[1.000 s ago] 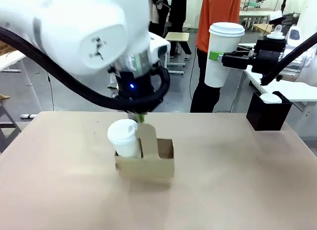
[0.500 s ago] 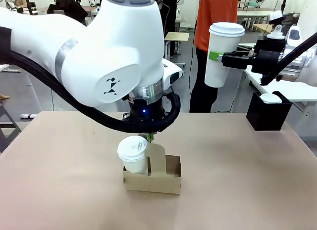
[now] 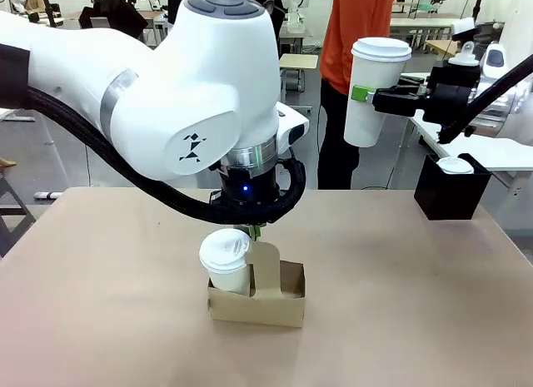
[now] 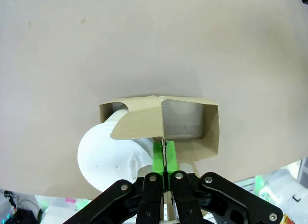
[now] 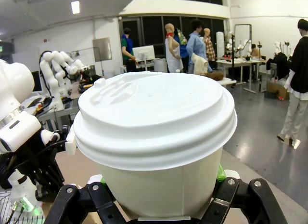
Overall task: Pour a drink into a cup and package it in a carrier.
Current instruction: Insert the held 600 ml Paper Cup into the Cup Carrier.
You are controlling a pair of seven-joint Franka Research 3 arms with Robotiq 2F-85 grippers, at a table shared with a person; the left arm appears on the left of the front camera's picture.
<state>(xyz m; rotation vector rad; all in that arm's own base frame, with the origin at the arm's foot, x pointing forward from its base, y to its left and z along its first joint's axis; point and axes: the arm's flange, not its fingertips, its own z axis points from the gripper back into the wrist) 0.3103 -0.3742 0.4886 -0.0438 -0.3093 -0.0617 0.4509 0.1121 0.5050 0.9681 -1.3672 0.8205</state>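
— What is the left claw (image 4: 164, 151) doing?

— It is clamping shut on the upright centre handle (image 3: 265, 266) of the small brown cardboard drink carrier (image 3: 268, 302) — which is sitting on the beige worktop (image 3: 416, 304), with a short white lidded cup (image 3: 225, 255) standing in the pocket just beside the handle.

— And the right claw (image 3: 364, 94)?

— It is gripping the tall white paper cup with a white plastic lid (image 3: 376, 71) — holding it upright in the air, well apart from the carrier.
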